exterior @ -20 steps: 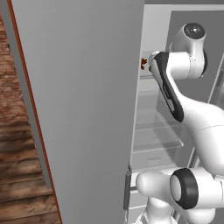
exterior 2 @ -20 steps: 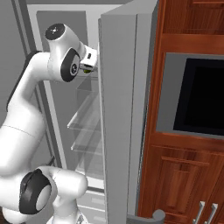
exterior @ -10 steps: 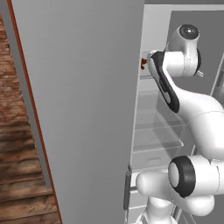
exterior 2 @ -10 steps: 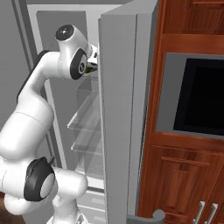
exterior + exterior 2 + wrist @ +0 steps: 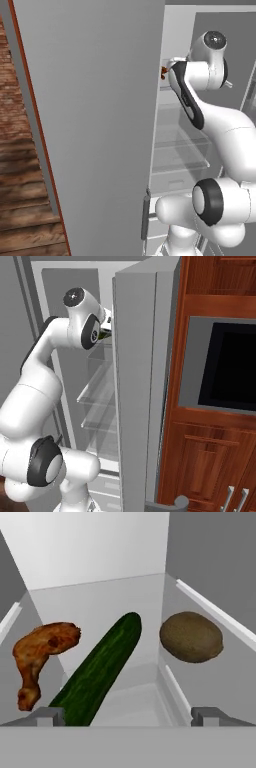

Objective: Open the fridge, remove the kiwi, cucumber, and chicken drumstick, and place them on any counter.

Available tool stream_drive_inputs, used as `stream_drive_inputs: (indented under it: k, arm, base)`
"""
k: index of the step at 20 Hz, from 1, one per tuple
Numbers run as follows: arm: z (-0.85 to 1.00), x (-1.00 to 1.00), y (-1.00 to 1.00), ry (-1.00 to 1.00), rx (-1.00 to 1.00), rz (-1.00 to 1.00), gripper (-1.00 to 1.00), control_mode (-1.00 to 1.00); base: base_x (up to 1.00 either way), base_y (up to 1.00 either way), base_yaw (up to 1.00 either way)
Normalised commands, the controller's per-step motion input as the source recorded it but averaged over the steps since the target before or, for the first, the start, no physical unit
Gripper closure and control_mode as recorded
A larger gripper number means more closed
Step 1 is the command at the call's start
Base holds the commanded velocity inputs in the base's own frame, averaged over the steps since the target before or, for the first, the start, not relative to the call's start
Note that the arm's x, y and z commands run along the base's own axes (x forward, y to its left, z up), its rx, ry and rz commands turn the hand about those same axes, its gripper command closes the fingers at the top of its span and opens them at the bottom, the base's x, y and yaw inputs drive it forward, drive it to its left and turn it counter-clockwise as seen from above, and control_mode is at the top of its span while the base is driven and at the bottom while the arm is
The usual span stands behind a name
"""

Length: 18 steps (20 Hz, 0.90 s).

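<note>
Beside the cucumber (image 5: 100, 669), kiwi (image 5: 191, 637) one side, chicken drumstick (image 5: 42, 654) the other; tool (image 5: 127, 716) spread wide, empty: straddle one item squarely.

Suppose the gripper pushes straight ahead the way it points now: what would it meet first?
Probably the cucumber, lying just ahead of the open gripper and slightly off-centre; the kiwi and chicken drumstick flank it. Depth is uncertain.

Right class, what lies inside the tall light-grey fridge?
In the fridge: reddish-brown chicken drumstick, long dark green cucumber, brown oval kiwi. The cucumber's near end runs out of view; lower shelves are partly door-hidden.
</note>
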Motion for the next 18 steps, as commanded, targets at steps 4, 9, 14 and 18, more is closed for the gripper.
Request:
stream_drive_inputs:
  k: [4, 9, 14, 18]
  arm:
    - [0.00, 0.30, 0.09, 0.00, 0.00, 0.00, -1.00, -1.00]
    - [0.01, 0.22, 0.13, 0.01, 0.00, 0.00, -1.00, -1.00]
    - [0.00, 0.27, 0.13, 0.06, 0.00, -0.01, -1.00, -1.00]
    - [0.00, 0.29, 0.07, 0.11, 0.00, -0.04, -1.00, -1.00]
  base:
    - [0.00, 0.00, 0.00]
    - [0.00, 0.00, 0.00]
    - [0.00, 0.00, 0.00]
    - [0.00, 0.00, 0.00]
